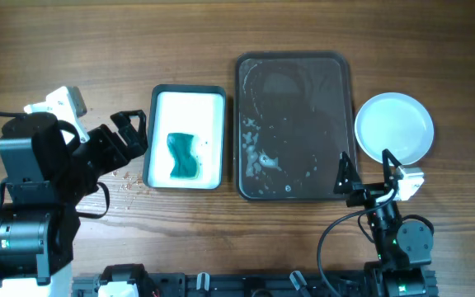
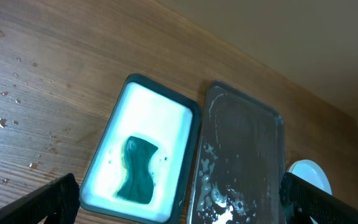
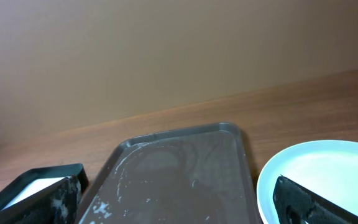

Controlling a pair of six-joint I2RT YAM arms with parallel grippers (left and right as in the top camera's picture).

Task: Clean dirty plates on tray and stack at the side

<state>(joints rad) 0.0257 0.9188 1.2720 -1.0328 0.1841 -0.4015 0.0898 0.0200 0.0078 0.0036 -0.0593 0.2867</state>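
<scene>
While plates [image 1: 394,128] flank its right, tray [image 1: 299,91] runs lengthwise front-to-back

Glossy white plates [image 1: 394,128]; tray [image 1: 303,91] dark, wet-sheened; tabletop [image 1: 97,41] matt wood-grain; tub [image 1: 190,111] smooth, white inside.

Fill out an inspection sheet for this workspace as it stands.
Surface: wooden table, water droplets near the tub.
Job's things: tray wet and sudsy, no plates on it; plates on the table to its right, clean-looking, count unclear.
Clutter: tub holding a green sponge.
Grippers: left gripper and right gripper, jaws open, empty.
Cables: black cable looped near the right gripper.
Surroundings: plain wall behind the table.
</scene>
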